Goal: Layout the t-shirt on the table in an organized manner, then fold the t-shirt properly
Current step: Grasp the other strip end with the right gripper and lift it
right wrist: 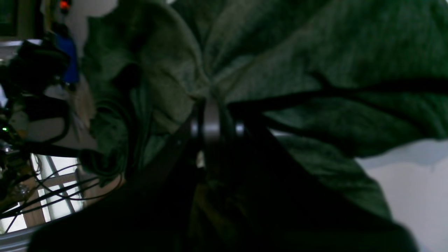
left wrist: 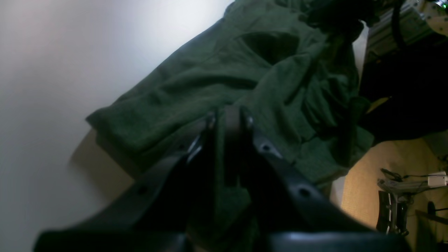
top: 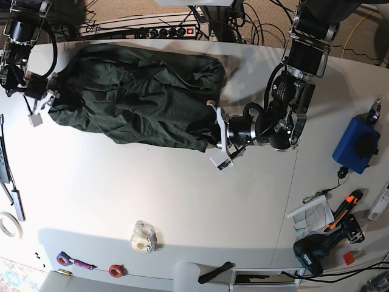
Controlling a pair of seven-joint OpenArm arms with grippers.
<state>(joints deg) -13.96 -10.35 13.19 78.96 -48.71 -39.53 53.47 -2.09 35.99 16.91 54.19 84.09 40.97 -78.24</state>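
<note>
The dark green t-shirt (top: pixel 134 97) lies crumpled and stretched sideways across the far half of the white table (top: pixel 182 201). My left gripper (top: pixel 214 137), on the right in the base view, is shut on the shirt's right edge. In the left wrist view the gripper (left wrist: pixel 229 120) pinches a fold of the fabric (left wrist: pixel 217 80). My right gripper (top: pixel 47 97), on the left in the base view, is shut on the shirt's left edge. In the right wrist view the gripper (right wrist: pixel 213 119) clamps bunched fabric (right wrist: pixel 315 52), held well above the table.
A tape roll (top: pixel 144 237) stands near the front middle. Small tape rolls (top: pixel 115 269) lie at the front left. A blue box (top: pixel 355 146), an orange cutter (top: pixel 343 213), a paper (top: pixel 310 213) and a drill (top: pixel 316 249) sit at the right. A power strip (top: pixel 170 30) runs along the back edge.
</note>
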